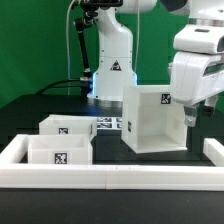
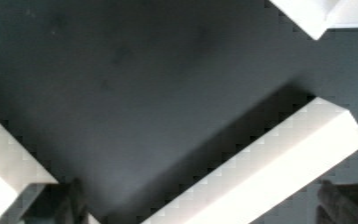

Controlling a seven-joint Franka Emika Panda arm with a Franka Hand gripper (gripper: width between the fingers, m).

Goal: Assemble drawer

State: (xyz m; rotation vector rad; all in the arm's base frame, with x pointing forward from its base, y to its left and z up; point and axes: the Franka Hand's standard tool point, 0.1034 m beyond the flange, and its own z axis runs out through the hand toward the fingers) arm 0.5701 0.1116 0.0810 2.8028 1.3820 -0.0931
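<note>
The drawer's big white cube-like shell [image 1: 150, 120] stands on the dark table right of centre, its open side facing the exterior camera, with a tag near its top right. Two small open-top trays [image 1: 68, 127] [image 1: 58, 151] sit one behind the other at the exterior view's left, each with a tag on its front. My gripper [image 1: 190, 113] hangs at the shell's upper right edge. In the wrist view the gripper [image 2: 194, 212] is open. Its dark fingers [image 2: 51, 205] stand wide apart on either side of an end of the low white rail, which runs diagonally between them.
A long low white rail [image 1: 110, 177] runs along the front and up both sides. The marker board [image 1: 110, 124] lies flat between the trays and the shell. The robot's base [image 1: 112, 70] stands behind. More white edges show in the wrist view [image 2: 327, 15].
</note>
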